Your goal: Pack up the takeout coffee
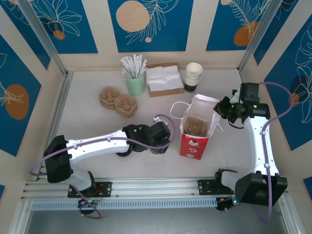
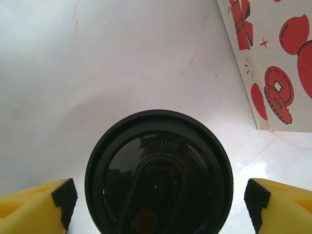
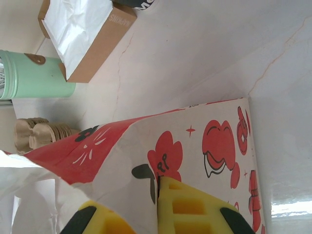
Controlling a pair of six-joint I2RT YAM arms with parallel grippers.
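Observation:
The takeout coffee (image 2: 159,175) stands on the table, and the left wrist view looks down on its round black lid. My left gripper (image 2: 161,197) is open astride the cup, one yellow finger (image 2: 36,207) on each side and a small gap between each pad and the lid. From above, the left gripper (image 1: 157,139) hangs just left of the red-and-white paper bag (image 1: 195,139) and covers the cup. The right gripper (image 1: 222,109) is shut on the bag's upper right rim, the paper (image 3: 146,161) pinched between its fingers (image 3: 195,207). The bag stands upright with its mouth open.
A brown pulp carrier (image 1: 196,126) sits inside the bag. At the back stand stacked cream cups (image 1: 193,77), a napkin box (image 1: 165,79) and a green holder of straws (image 1: 135,83). More pulp carriers (image 1: 118,100) lie at back left. The bag's side (image 2: 273,63) rises close on the cup's right.

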